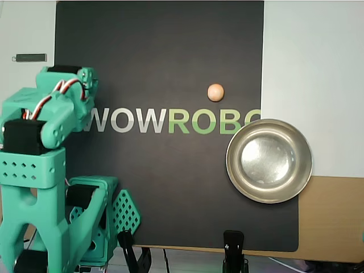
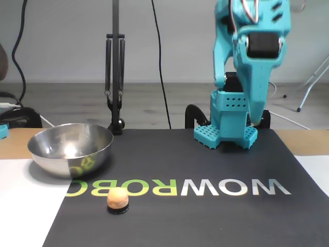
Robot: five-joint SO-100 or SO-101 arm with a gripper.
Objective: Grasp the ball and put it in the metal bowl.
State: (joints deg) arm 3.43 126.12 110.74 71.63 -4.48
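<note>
- Ball [image 1: 215,92] [image 2: 117,197] lies on the black mat [image 1: 170,51], well apart from the pincer [image 2: 253,117], toward the right in the overhead view.
- Metal bowl [image 1: 269,160] [image 2: 70,148] sits farther right still, overlapping the mat's edge, near the ball, not touching.
- Pincer raised above the arm's base [image 2: 225,135], holding nothing; opening cannot be told.

black lettered mat [image 1: 170,187]; lamp stand [image 2: 114,67]
</note>
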